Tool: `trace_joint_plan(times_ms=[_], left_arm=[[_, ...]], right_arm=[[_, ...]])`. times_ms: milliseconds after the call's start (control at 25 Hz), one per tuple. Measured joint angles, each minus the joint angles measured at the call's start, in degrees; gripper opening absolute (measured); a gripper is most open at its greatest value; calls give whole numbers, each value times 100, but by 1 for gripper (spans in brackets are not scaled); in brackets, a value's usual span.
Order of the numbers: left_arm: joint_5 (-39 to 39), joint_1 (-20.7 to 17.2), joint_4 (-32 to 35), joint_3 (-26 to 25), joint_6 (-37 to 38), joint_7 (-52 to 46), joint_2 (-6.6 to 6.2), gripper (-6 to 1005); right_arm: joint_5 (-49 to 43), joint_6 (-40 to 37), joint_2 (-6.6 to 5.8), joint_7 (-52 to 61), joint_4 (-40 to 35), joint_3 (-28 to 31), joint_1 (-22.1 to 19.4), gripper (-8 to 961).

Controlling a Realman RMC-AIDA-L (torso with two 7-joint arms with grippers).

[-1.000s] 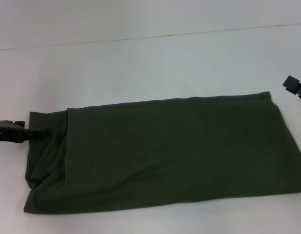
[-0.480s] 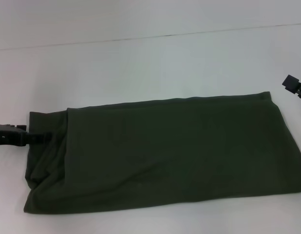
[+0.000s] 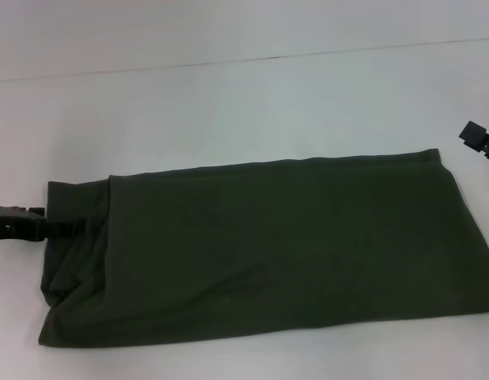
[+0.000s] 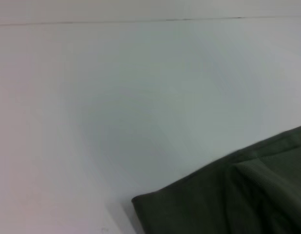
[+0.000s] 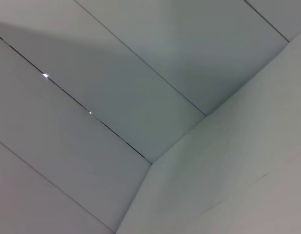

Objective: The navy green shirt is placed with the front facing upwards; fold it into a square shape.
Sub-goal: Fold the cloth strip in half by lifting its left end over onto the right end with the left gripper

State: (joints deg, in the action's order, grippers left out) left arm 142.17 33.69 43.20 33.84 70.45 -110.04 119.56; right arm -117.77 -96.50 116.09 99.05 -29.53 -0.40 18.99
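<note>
One dark green shirt [image 3: 268, 249] lies flat on the white table [image 3: 229, 103], folded into a long band that runs from the robot's left to its right, plain green side up, with no lettering in sight. At its left end a narrower underlying layer sticks out past the upper fold. The left pincer [image 3: 70, 228] reaches in low from the left, its tip over that projecting end and touching the cloth; whether it is open or closed I cannot tell. The left wrist view shows a folded shirt corner on the table. The right pincer [image 3: 480, 141] hangs at the right edge, apart from the shirt's far right corner; its state cannot be told.
</note>
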Motion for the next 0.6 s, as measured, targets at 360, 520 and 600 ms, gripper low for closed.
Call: trace_joint_plan(times_ms=[360, 520, 600], left_arm=[[13, 6, -24, 1, 80, 0, 4, 919], [13, 6, -24, 15, 179, 0, 12, 920], [13, 6, -22, 16, 230, 0, 13, 920]], right_arm=[[0, 0, 0, 0, 0, -5, -10, 516], [0, 0, 0, 0, 0, -6, -10, 516], [0, 0, 0, 0, 0, -8, -10, 516]])
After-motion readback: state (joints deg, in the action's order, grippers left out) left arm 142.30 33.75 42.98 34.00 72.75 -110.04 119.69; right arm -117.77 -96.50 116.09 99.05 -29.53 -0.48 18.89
